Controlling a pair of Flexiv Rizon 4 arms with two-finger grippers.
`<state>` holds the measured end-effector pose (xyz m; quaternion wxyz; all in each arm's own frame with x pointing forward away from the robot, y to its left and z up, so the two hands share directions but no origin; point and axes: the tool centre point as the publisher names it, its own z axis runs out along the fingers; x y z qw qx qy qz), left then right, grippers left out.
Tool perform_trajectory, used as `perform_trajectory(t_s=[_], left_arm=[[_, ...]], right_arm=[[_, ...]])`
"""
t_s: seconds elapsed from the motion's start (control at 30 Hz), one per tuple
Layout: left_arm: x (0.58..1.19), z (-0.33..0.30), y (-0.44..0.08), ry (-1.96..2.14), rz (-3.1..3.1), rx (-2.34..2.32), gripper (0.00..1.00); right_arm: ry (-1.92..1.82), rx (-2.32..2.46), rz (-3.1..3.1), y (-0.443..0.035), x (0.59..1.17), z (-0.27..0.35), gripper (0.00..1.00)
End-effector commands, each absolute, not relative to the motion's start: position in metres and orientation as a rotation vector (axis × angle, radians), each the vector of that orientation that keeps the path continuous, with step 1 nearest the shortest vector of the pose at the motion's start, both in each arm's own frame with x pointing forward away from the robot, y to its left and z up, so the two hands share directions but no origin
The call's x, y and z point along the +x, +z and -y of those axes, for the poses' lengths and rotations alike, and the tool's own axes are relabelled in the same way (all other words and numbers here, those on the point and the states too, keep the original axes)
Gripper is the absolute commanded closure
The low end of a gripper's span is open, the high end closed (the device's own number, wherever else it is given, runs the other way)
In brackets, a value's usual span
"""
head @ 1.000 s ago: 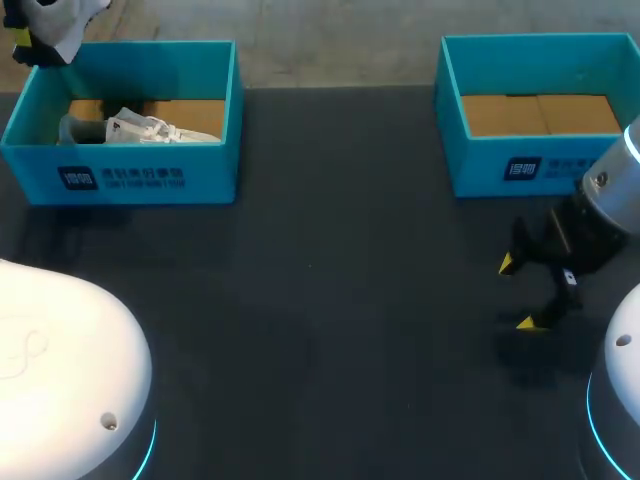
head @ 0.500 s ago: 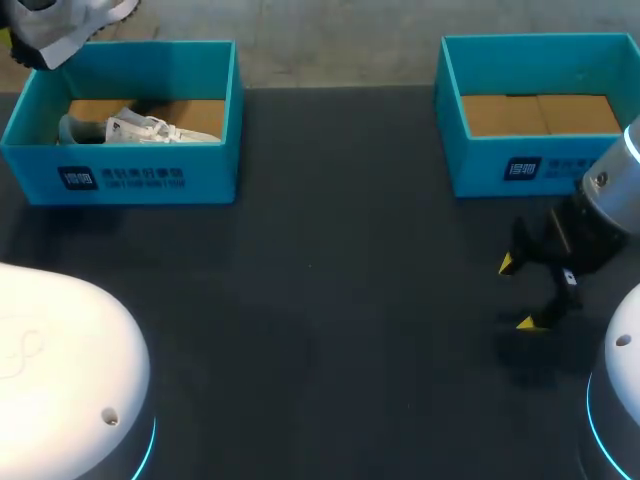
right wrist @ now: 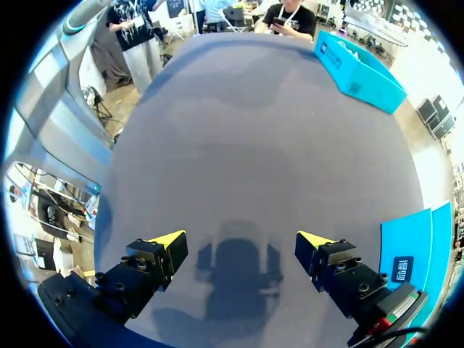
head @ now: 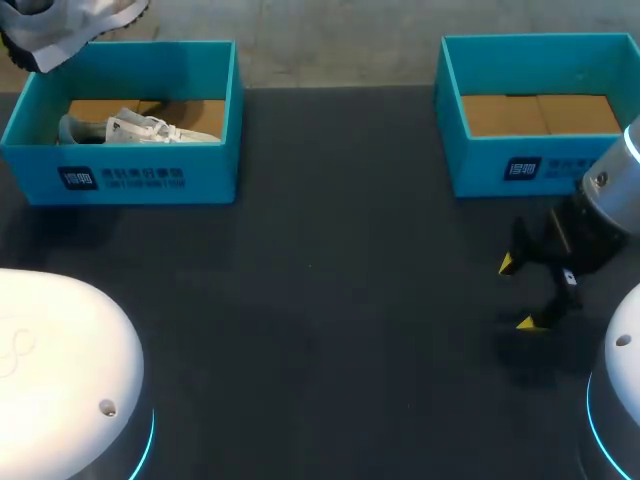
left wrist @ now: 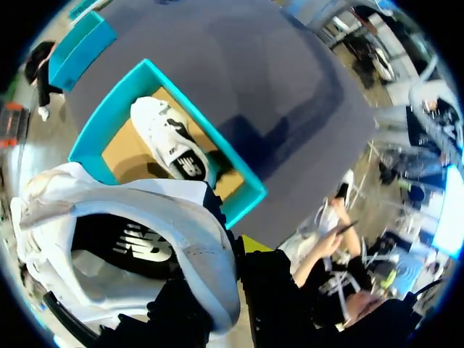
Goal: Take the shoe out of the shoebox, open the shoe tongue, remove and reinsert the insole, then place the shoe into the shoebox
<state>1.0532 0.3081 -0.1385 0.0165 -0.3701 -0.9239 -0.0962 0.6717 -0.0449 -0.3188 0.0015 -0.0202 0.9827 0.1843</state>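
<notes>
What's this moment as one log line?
left gripper: shut on shoe, clear of left box | second shoe: in left box | right gripper: open, over table

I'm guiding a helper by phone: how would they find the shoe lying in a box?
On the dark table stand two teal shoeboxes; take the left shoebox. The shoe lies inside, on the cardboard floor. The other white shoe is raised above the box's far corner, and the right shoebox shows only cardboard.
</notes>
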Motion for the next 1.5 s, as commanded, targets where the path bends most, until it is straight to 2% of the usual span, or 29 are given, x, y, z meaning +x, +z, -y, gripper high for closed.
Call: perform_trajectory(t_s=[0.03, 0.43, 0.8, 1.13, 1.5], left_arm=[[1.061, -0.32, -0.141, -0.282, 2.736, -1.516, 1.0], [1.067, -0.342, -0.15, -0.372, 2.4, -2.09, 1.0], [1.067, -0.342, -0.15, -0.372, 2.4, -2.09, 1.0], [1.116, -0.338, -0.169, -0.412, 2.308, -2.115, 1.0], [1.12, -0.329, -0.2, -0.407, 2.203, -2.154, 1.0]], right_arm=[[0.574, -0.061, -3.084, -0.319, 0.671, 0.044, 0.0], [0.574, -0.061, -3.084, -0.319, 0.671, 0.044, 0.0], [0.574, -0.061, -3.084, -0.319, 0.671, 0.044, 0.0], [0.574, -0.061, -3.084, -0.319, 0.671, 0.044, 0.0], [0.574, -0.061, -3.084, -0.319, 0.671, 0.044, 0.0]])
